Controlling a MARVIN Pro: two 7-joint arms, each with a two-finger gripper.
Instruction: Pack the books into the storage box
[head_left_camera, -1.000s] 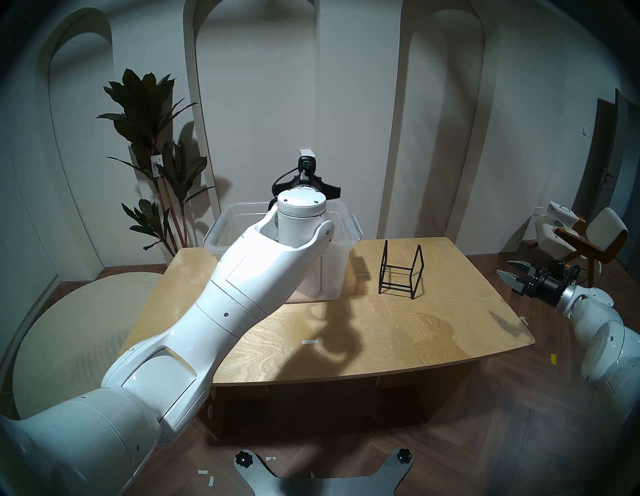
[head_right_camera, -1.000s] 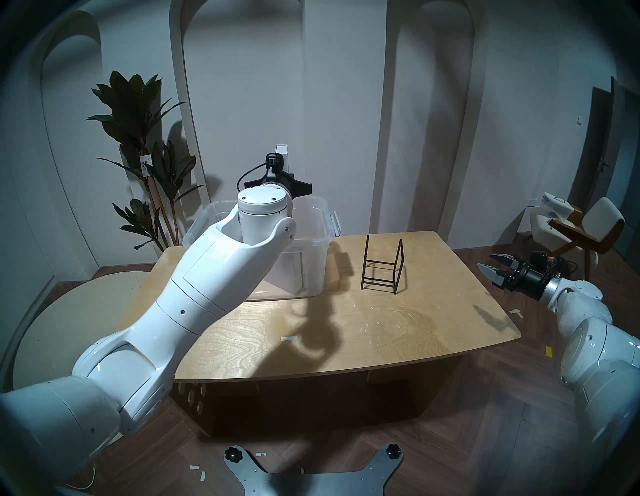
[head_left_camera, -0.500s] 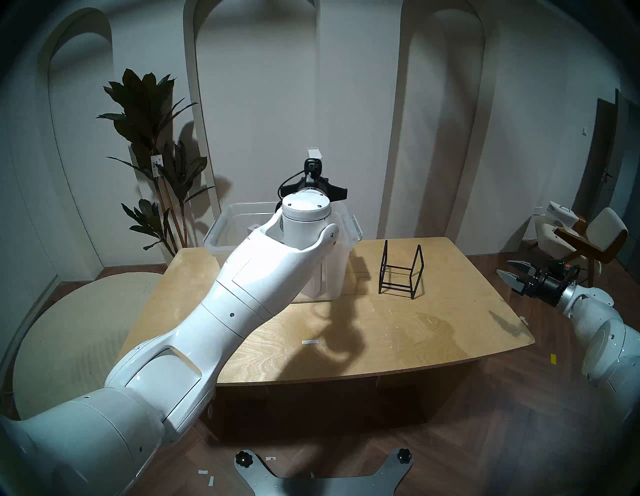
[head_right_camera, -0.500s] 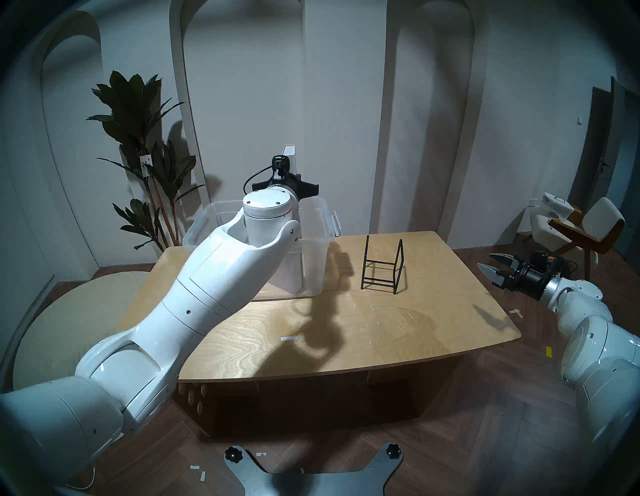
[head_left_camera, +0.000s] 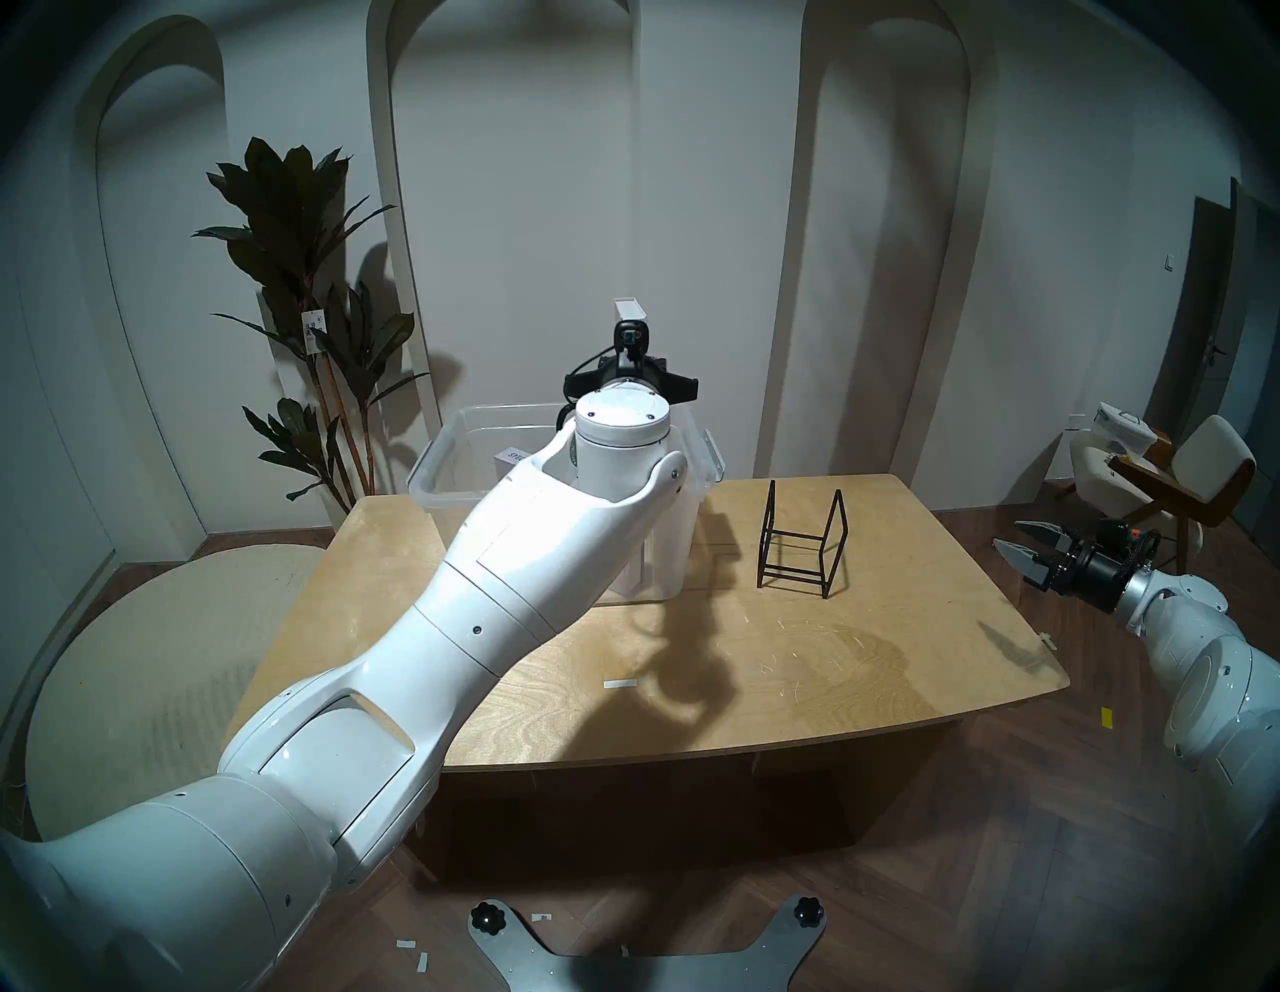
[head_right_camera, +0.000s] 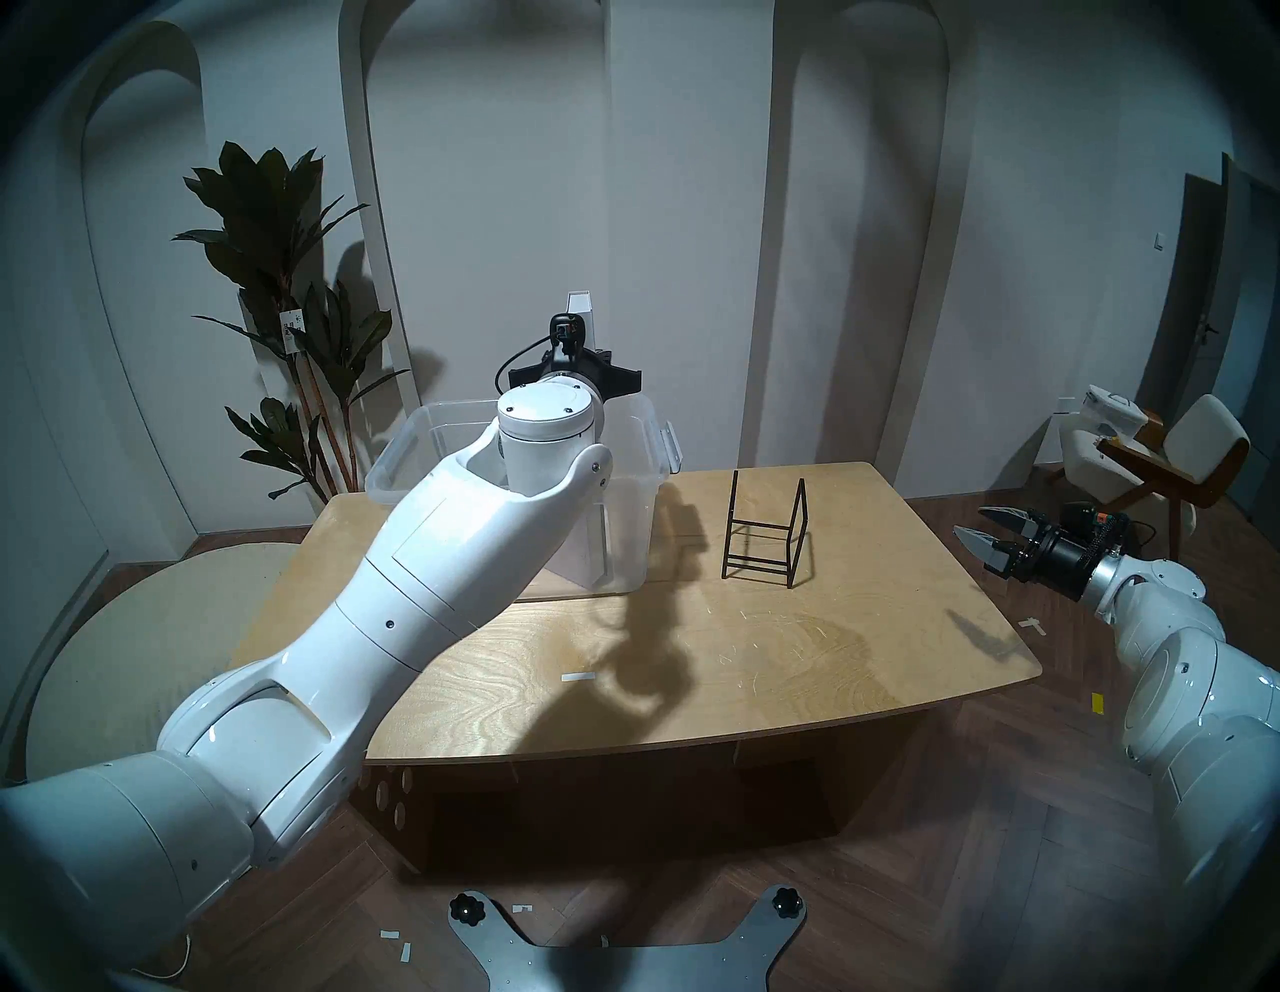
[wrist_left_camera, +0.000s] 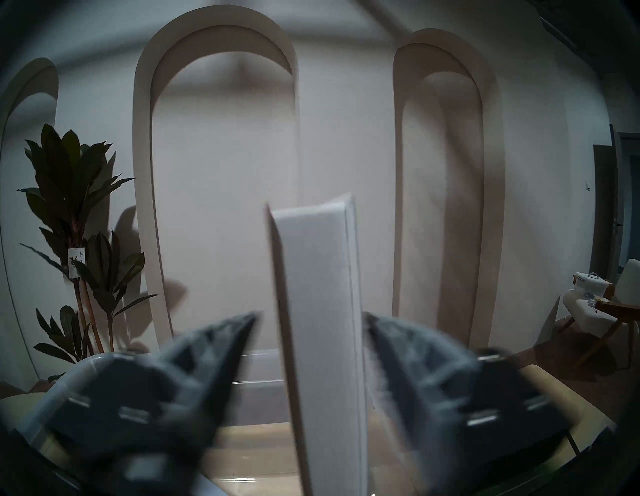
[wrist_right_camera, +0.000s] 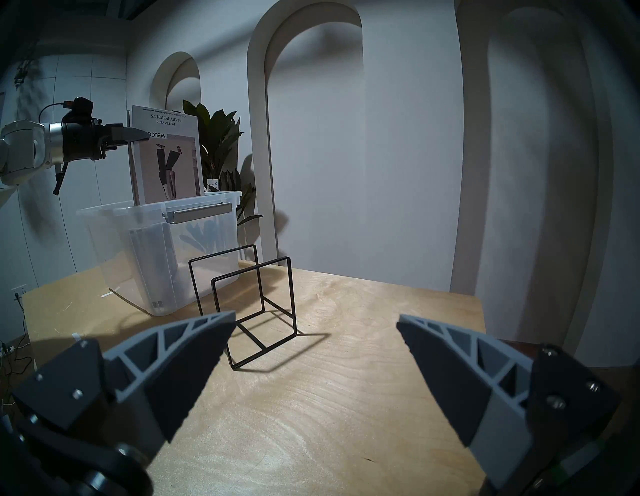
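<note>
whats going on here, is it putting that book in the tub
Yes. The left gripper is at the top of a white book, which is held upright over the clear storage box with most of it above the rim; its fingers look slightly parted in the left wrist view. A second book is already inside. The black wire rack stands empty on the table. The right gripper waits open, off to the side.
</note>
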